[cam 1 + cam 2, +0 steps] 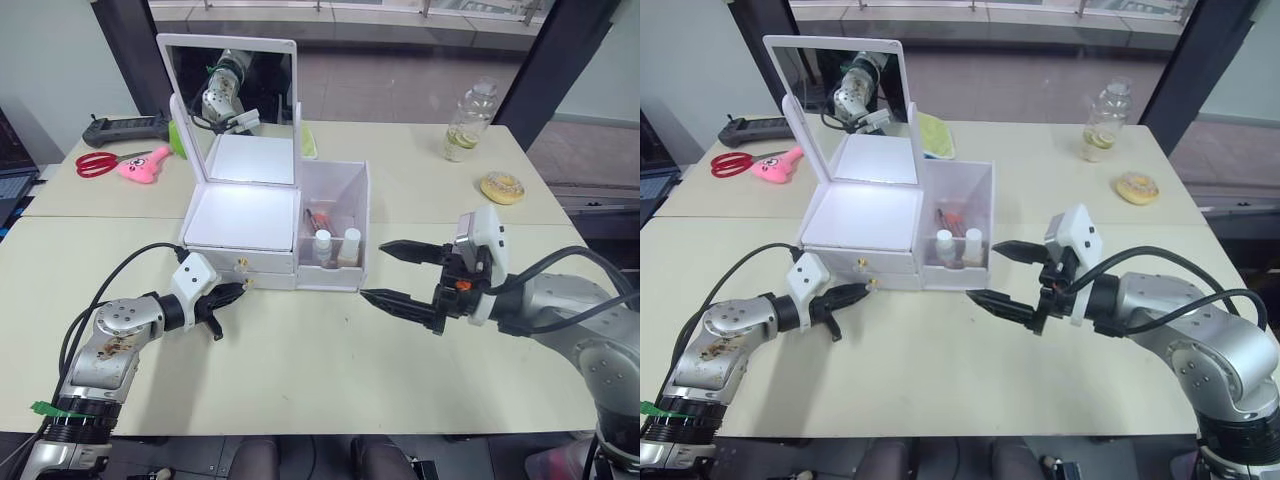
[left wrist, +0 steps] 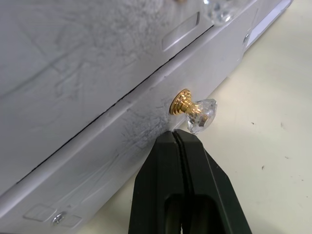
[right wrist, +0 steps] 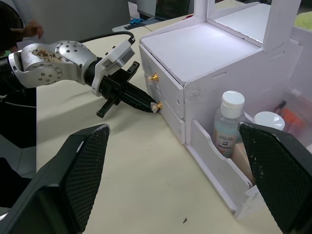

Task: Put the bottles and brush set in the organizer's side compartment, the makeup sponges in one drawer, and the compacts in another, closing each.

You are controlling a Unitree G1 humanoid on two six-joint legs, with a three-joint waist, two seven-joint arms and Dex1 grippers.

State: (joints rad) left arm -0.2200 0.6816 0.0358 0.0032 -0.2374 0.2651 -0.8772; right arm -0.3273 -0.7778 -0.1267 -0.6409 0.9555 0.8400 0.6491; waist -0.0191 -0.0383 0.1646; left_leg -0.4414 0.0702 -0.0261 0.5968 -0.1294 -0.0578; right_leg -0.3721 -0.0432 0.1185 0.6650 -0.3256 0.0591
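Observation:
The white organizer [image 1: 240,215] stands mid-table with its mirror [image 1: 232,100] upright and both gold-knobbed drawers pushed in. Its side compartment [image 1: 333,278] holds two white-capped bottles [image 1: 322,246] [image 1: 351,244], with the brush set [image 1: 318,218] behind them. My left gripper [image 1: 238,291] is shut, and its tip [image 2: 175,134] sits just under the lower drawer's knob [image 2: 195,111] without gripping it. My right gripper [image 1: 373,270] is open and empty, a short way in front of the side compartment. The makeup sponges and compacts are out of view.
A clear drink bottle with lime slices [image 1: 467,122] and a doughnut-shaped item [image 1: 502,187] sit at the back right. Red scissors [image 1: 97,162], a pink toy [image 1: 143,166] and a black controller [image 1: 125,126] lie at the back left.

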